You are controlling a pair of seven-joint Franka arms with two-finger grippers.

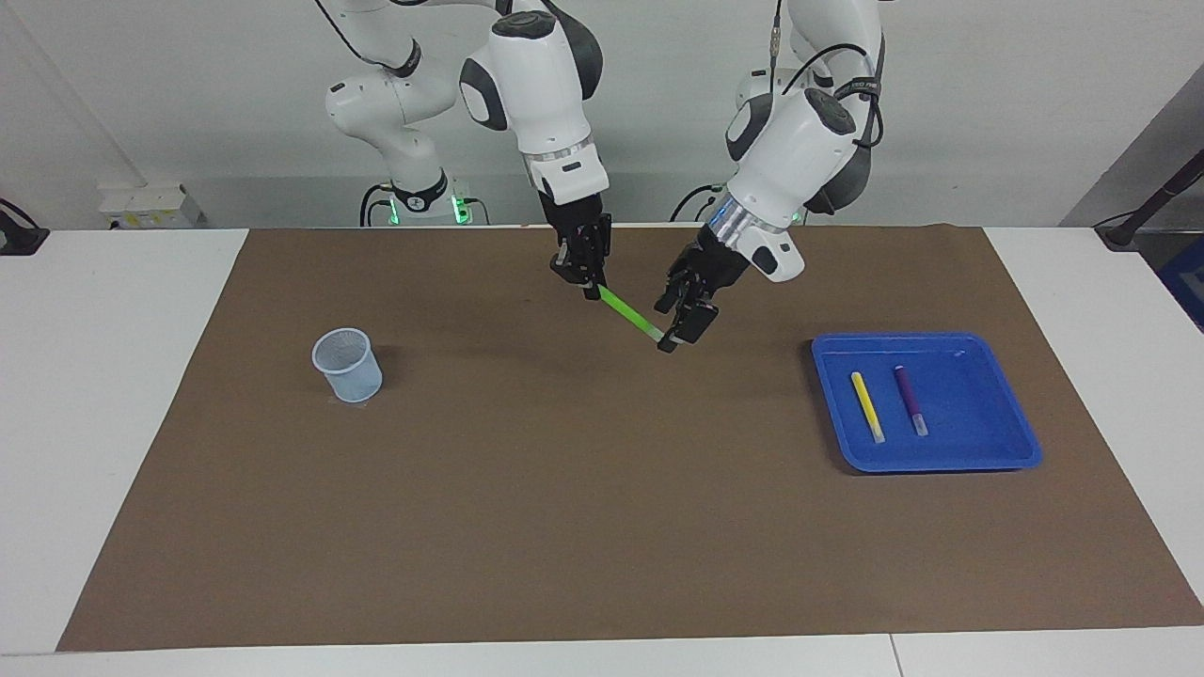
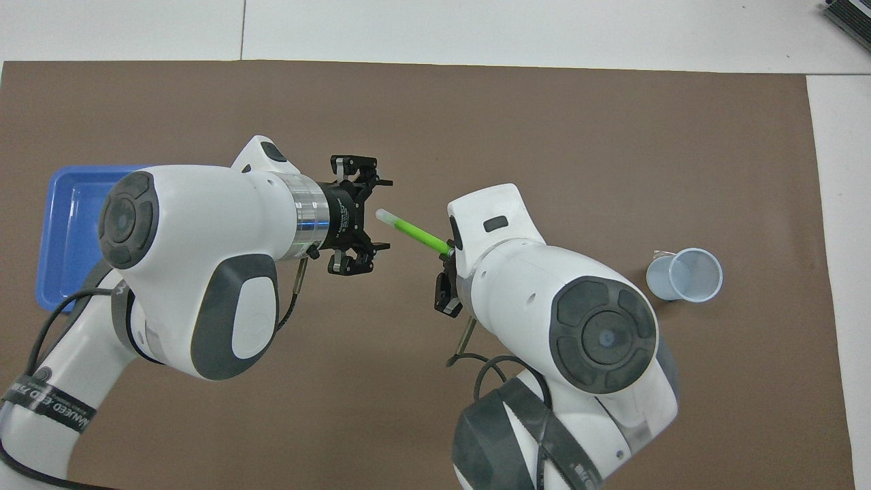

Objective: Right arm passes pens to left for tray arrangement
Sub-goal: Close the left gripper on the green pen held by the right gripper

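Observation:
My right gripper [image 1: 589,282] is shut on the upper end of a bright green pen [image 1: 625,315] and holds it slanted in the air over the brown mat. In the overhead view the right gripper [image 2: 449,253] is mostly hidden under its own wrist, and the green pen [image 2: 415,233] sticks out toward the left arm's end. My left gripper [image 1: 674,320] is open at the pen's whitish end. From above, the left gripper [image 2: 380,215] has that end between its spread fingers without closing on it. A yellow pen [image 1: 866,406] and a purple pen [image 1: 910,400] lie side by side in the blue tray [image 1: 1021,451].
A small translucent pale-blue cup [image 1: 347,365] stands upright on the mat toward the right arm's end, also visible from above as the cup [image 2: 684,273]. The left arm covers much of the tray [image 2: 54,204] in the overhead view. White table borders the brown mat [image 1: 564,527].

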